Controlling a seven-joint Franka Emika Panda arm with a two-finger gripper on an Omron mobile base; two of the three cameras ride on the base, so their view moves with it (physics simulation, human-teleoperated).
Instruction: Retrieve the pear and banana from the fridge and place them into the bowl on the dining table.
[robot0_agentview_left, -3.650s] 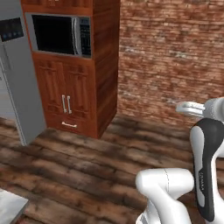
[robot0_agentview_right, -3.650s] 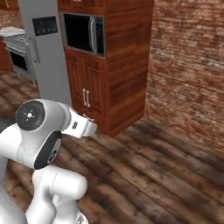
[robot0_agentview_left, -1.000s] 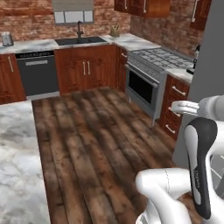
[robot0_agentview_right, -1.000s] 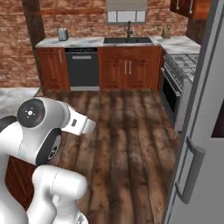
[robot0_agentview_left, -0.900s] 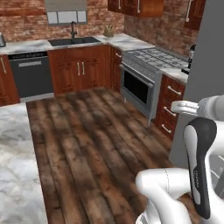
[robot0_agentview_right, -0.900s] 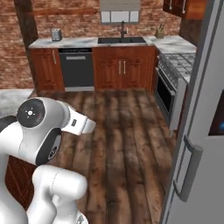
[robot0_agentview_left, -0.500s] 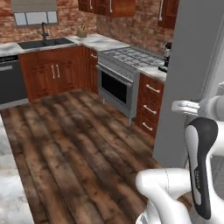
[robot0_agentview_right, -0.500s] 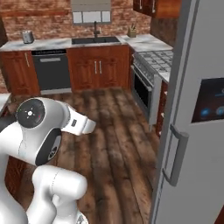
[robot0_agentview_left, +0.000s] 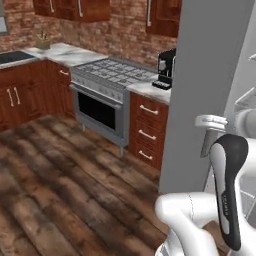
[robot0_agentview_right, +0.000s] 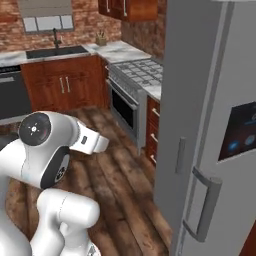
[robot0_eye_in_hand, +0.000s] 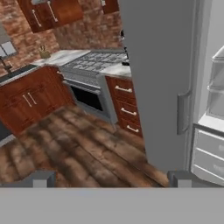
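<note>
The tall grey fridge (robot0_agentview_left: 210, 75) stands close on the right, and its front with bar handles and a blue display faces the right base view (robot0_agentview_right: 200, 100). In the hand view one grey fridge door (robot0_eye_in_hand: 157, 65) stands open. Beside that door the white interior (robot0_eye_in_hand: 214, 92) shows clear shelves and drawers. My gripper (robot0_eye_in_hand: 111, 180) is open, with nothing between its fingertips (robot0_eye_in_hand: 39, 179), and it hangs well short of the fridge. The pear, the banana, the bowl and the dining table are out of view.
A steel stove (robot0_agentview_left: 107, 80) stands left of the fridge, with a wooden drawer cabinet (robot0_agentview_left: 147, 132) and a black coffee machine (robot0_agentview_left: 165, 67) between them. A sink counter (robot0_agentview_right: 50, 52) runs along the back brick wall. Dark wooden floor (robot0_agentview_left: 60, 180) lies open ahead.
The whole picture has swept sideways as the base turned. The sink wall slid left and the stove and fridge came in close on the right. The gripper stayed open.
</note>
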